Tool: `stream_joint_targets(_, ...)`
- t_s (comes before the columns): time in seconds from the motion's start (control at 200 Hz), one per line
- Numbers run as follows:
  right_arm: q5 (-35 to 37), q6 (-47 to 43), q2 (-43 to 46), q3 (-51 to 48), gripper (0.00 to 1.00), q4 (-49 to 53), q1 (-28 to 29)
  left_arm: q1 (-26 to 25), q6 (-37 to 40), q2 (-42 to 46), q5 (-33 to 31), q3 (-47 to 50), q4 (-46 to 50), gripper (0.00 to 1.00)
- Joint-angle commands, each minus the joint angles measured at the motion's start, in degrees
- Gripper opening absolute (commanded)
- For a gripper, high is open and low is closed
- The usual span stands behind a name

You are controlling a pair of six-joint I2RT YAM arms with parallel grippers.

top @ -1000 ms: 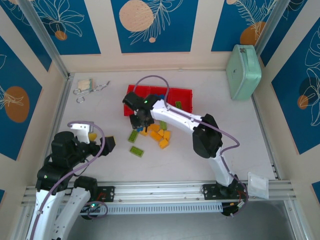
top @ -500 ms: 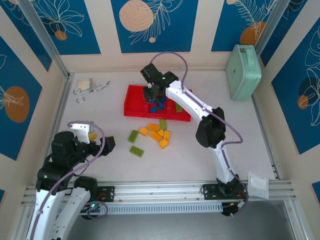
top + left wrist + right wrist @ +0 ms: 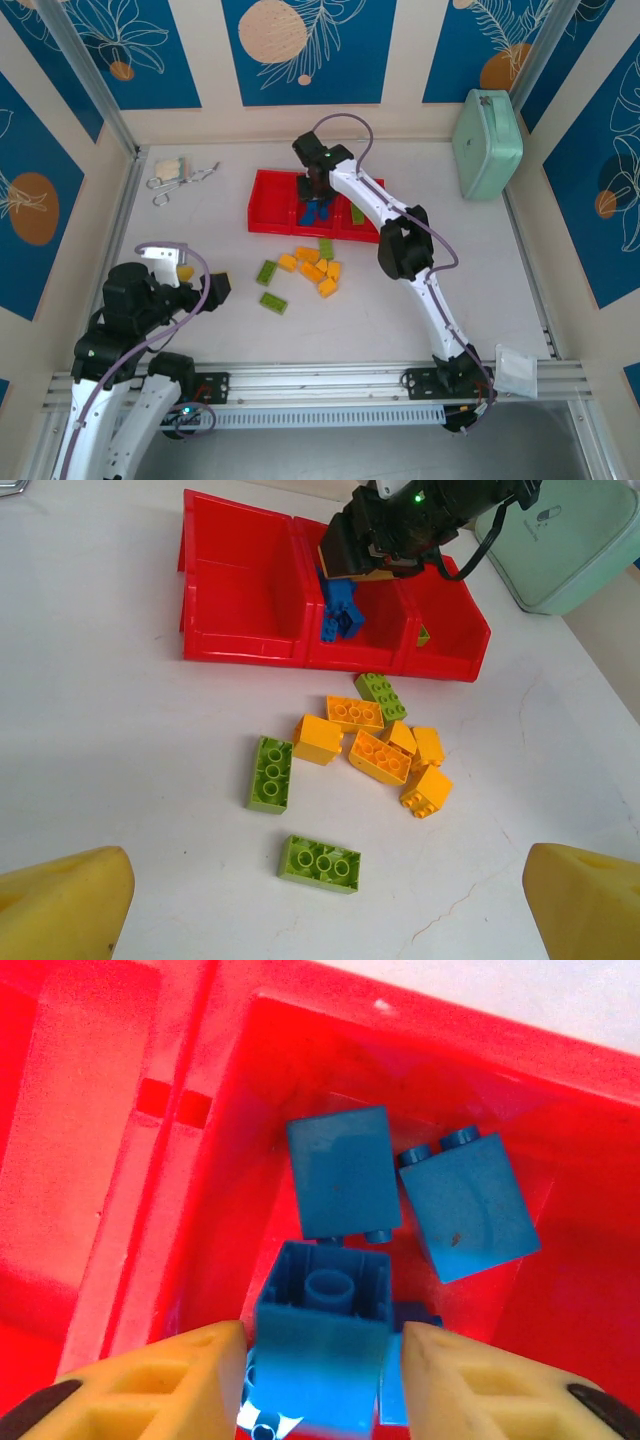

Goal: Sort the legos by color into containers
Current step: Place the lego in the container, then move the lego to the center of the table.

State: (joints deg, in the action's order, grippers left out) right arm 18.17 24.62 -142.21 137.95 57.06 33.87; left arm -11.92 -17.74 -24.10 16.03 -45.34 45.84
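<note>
White tabletop [image 3: 200,240]: right pincer [image 3: 320,1342], narrowly parted, flanked a blue lego [image 3: 322,1315] over the red tray's middle compartment [image 3: 340,1060]; left pincer [image 3: 325,898] gaped wide.

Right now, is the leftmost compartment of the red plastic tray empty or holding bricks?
Empty: the leftmost compartment shows bare red floor in the left wrist view, while blue studded plastic bricks lie in the middle one.

- No words, numbers or brand names can be read on any surface.
- One small dark mark sits on the mint-green case [image 3: 590,540], off to the right of the right gripper [image 3: 338,605] and well apart from it. It is too small to read.
</note>
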Motion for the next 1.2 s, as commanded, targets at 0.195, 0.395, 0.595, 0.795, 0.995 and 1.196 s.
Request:
stream_joint_targets(0.195, 1.6, 0.3, 2.0, 2.3, 0.83, 2.9, 1.1, 0.1, 0.2, -0.4, 0.6, 0.5, -0.9, 0.99)
stream_joint_targets(0.395, 3.9, -0.2, 8.3, -1.8, 0.93, 4.1, 3.6, 0.1, 0.2, -0.7, 0.6, 0.5, -1.0, 0.99)
stream_joint_targets(0.595, 5.0, -0.2, 19.0, -15.5, 0.99, 2.5, 7.0, 0.1, 0.2, -1.0, 0.9, 0.5, -1.0, 0.99)
stream_joint_targets(0.795, 6.5, 8.5, 31.7, -34.6, 0.99, 1.0, 8.2, 0.1, 0.2, -1.1, 1.1, 0.5, -1.1, 0.99)
stream_joint_targets(0.995, 1.6, 20.8, 39.2, -53.3, 0.9, -7.2, 8.8, 0.2, 0.3, -1.5, 1.3, 0.5, -1.0, 0.99)
stream_joint_targets(1.196, 1.2, 23.3, 34.5, -55.3, 0.86, -8.3, 10.3, 0.2, 0.3, -1.4, 1.3, 0.5, -1.0, 0.99)
